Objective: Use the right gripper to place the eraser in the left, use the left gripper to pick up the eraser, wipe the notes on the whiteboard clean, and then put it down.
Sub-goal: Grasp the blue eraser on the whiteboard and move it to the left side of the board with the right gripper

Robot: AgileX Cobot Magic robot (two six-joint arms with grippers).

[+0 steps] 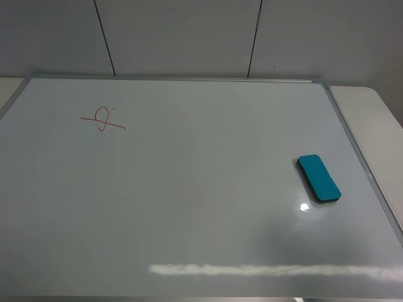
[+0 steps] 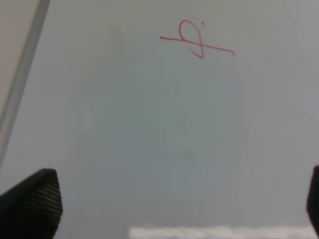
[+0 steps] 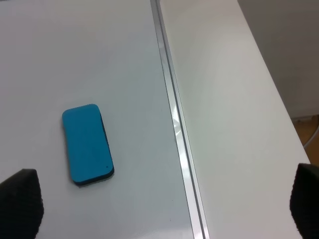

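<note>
The eraser (image 1: 318, 178) is showing teal-blue over a dark base (image 3: 94, 182), the whiteboard (image 1: 201, 207) gleaming white in a silver frame (image 3: 175, 119), the notes (image 1: 102, 119) running red.

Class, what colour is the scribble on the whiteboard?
The notes are red, clearest in the left wrist view.

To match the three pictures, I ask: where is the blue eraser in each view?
Exterior high: the eraser lies on the whiteboard, right side, near the silver frame.
Left wrist: not in it.
Right wrist: on the whiteboard beside the silver frame, not touching it.
Shared landmark: the silver frame, in all three views.
</note>
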